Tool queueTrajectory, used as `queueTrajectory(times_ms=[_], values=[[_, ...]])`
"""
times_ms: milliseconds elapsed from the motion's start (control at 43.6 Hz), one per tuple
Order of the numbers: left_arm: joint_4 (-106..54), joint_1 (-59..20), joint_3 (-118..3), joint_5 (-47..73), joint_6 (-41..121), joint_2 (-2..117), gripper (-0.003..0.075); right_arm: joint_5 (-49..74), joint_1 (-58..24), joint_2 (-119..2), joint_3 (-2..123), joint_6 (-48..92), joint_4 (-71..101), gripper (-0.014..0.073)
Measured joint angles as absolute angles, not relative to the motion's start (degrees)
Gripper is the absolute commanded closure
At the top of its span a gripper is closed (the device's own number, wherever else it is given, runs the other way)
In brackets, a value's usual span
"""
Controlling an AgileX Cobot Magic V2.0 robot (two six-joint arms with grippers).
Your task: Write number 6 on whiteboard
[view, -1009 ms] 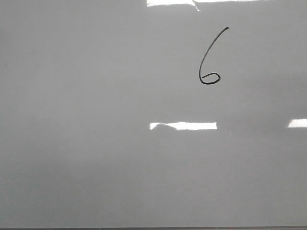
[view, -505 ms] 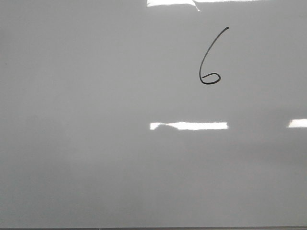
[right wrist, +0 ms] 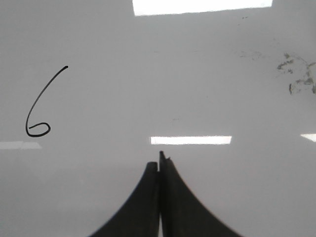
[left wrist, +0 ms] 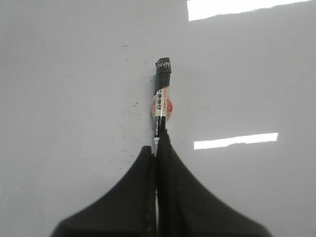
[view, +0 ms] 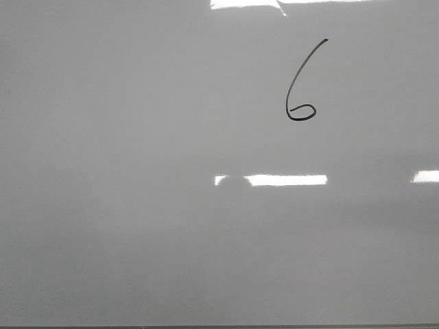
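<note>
Jaws shut and empty over the whiteboard (view: 137, 205), beside the number 6 (view: 300, 86).

Left claw (left wrist: 156, 150), black fingers pressed together and empty, a marker pen (left wrist: 161, 106) lying beyond the fingertips, its black end cap farthest from the claw and a red-and-white label around the barrel. Beneath lies the glossy whiteboard (left wrist: 64, 98), bearing faint dark specks near the pen and two bright rectangular light reflections (left wrist: 236, 141).

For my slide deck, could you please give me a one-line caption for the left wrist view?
Left tool shut and empty above a marker on the glossy whiteboard.
</note>
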State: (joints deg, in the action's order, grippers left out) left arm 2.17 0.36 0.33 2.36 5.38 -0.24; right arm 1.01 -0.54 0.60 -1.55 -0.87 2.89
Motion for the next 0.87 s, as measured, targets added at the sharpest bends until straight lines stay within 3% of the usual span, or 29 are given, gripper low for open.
queueTrajectory(times_ms=[872], values=[[2.17,0.36,0.33,2.36,5.38,-0.24,0.0741,0.37,-0.54,0.6,-1.55,-0.87,2.68,0.0662]])
